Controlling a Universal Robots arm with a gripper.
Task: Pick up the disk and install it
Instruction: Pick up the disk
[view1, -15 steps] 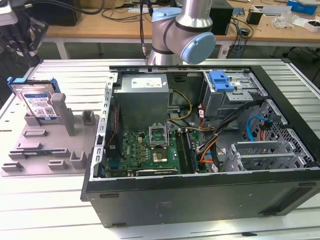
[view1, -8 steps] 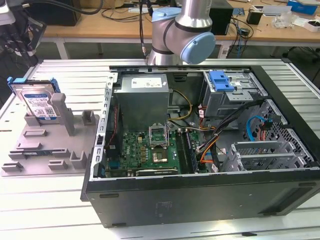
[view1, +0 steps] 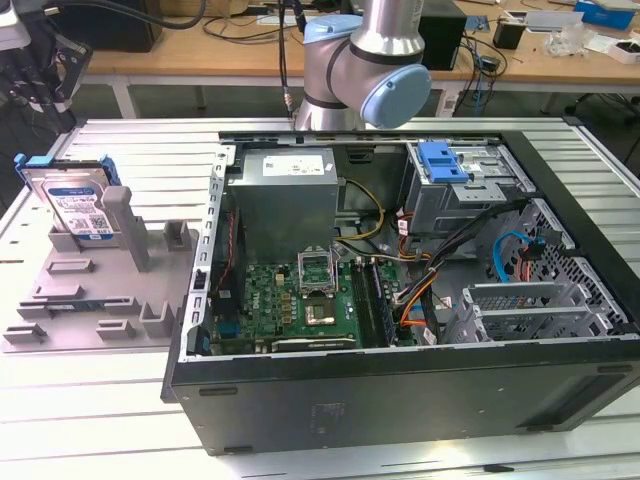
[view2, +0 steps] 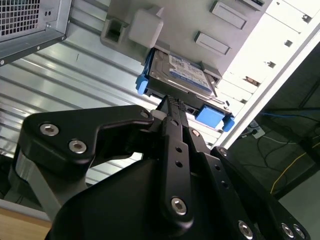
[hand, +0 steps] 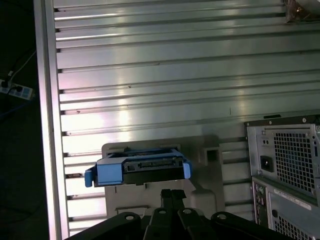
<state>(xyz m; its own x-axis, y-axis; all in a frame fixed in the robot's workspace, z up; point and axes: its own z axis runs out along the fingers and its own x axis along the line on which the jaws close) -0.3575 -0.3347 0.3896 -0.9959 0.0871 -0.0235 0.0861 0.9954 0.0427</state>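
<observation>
The disk (view1: 76, 205) leans upright at the far end of a grey holder (view1: 90, 295), at the exterior view's left. It is silver with a white-and-blue label and a blue carrier frame. Both wrist views look at it from a distance: the disk's label face (view2: 182, 75), and its blue-framed edge (hand: 142, 167). My gripper (view2: 172, 101) points toward the disk with a gap between them, and its black fingers lie together with nothing held. My gripper (hand: 171, 193) hangs high, above and behind the holder's far end.
An open computer case (view1: 400, 395) lies at the exterior view's right, with a grey power-supply box (view1: 285, 195), a motherboard (view1: 300, 300) and a drive cage carrying a blue bracket (view1: 443, 162). The arm (view1: 365, 60) rises behind the case. All of it rests on a ribbed metal table (view1: 90, 400).
</observation>
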